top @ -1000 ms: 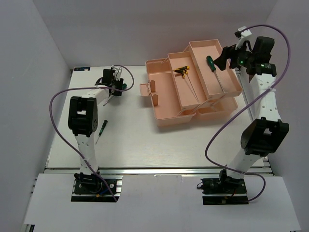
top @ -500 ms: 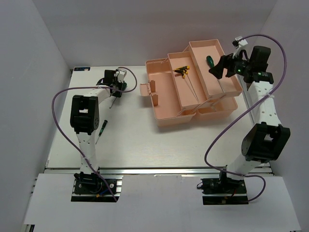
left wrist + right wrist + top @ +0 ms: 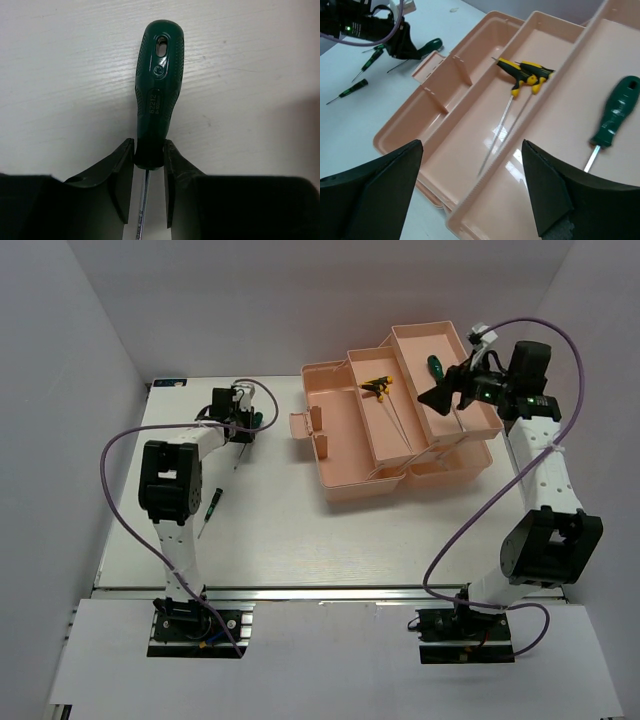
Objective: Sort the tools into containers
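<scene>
One stippled, bulbous green screwdriver [image 3: 157, 95]

Print on the green screwdriver [image 3: 156, 100] is small but partly readable.

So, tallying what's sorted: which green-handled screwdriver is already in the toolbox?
The screwdriver in the rightmost tray; its twin is outside the toolbox, in the left gripper.
</scene>
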